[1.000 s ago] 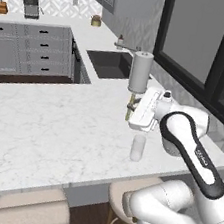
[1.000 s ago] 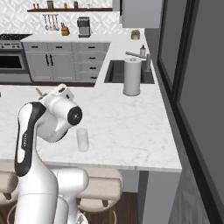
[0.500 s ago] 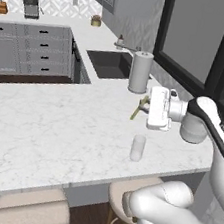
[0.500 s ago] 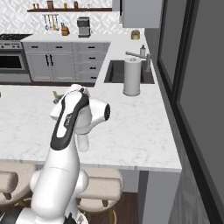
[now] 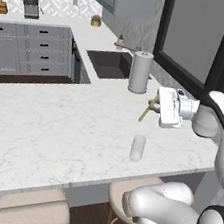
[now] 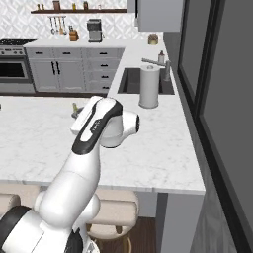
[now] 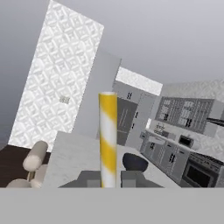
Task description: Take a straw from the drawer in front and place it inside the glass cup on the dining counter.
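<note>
White marble of the dining counter [image 5: 51, 125] spreads across the left base view, with grey cabinets and a sink behind it. Above the slab the gripper [image 5: 154, 106] points sideways, toward the left of the frame, its jaws pinched on the straw [image 5: 148, 108]. The straw's long axis is tilted: the lower end hangs down and to the left of the fingers, the upper end leans up toward them. Below the gripper, and a little nearer the counter's front edge, the glass cup [image 5: 137, 148] stands upright on the marble, apart from the straw; nothing can be made out inside it. Behind the gripper, beside the sink, a tall white roll [image 5: 140, 71] stands upright

From the right base view the same counter [image 6: 163, 148] runs to the window side, and the arm's white elbow covers most of the hand. Just beyond it, a small part of the gripper [image 6: 77, 112] shows with a yellowish tip of the straw [image 6: 74, 105] rising from it. The white roll [image 6: 149, 86] stands well off to the right of the gripper, next to the sink

Seen along the hand, the kitchen appears moderately tilted. The straw [image 7: 107, 138], striped yellow and white, runs straight up the middle of the frame from between the dark fingertips [image 7: 89, 179], which close tight on its base
</note>
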Available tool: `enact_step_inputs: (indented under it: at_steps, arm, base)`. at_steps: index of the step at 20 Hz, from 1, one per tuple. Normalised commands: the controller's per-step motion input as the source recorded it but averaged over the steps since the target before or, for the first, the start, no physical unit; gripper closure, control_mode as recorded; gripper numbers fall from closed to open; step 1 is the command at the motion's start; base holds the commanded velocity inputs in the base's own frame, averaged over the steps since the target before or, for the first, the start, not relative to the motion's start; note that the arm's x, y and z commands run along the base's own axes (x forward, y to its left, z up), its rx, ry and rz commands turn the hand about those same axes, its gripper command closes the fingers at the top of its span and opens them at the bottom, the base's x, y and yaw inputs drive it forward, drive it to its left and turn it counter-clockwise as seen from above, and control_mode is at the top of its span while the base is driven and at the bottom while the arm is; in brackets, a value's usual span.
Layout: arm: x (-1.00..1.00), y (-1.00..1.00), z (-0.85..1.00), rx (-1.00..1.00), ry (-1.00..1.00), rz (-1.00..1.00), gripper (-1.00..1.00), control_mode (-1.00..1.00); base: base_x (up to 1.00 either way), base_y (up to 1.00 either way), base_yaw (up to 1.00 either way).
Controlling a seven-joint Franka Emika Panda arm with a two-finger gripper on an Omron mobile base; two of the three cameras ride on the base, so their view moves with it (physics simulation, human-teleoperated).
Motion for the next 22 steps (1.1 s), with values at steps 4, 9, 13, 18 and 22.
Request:
enact_step_inputs:
  at_steps: [4,9,13,18,22]
  arm:
    - [0.00,-0.12,-0.25,0.00,0.10,-0.01,1.00,-1.00]
    - [0.00,-0.02,-0.32,0.00,0.10,-0.01,1.00,-1.00]
    - [0.00,-0.08,-0.16,0.00,0.09,0.00,1.00,-1.00]
    - [0.04,-0.37,-0.15,0.00,0.05,0.00,1.00,-1.00]
    - [0.08,-0.27,-0.24,0.00,0.04,0.00,1.00,-1.00]
  base:
    - [0.00,0.00,0.00]
    - [0.00,0.00,0.00]
    - [0.00,0.00,0.00]
    - [0.00,0.00,0.00]
    - [0.00,0.00,0.00]
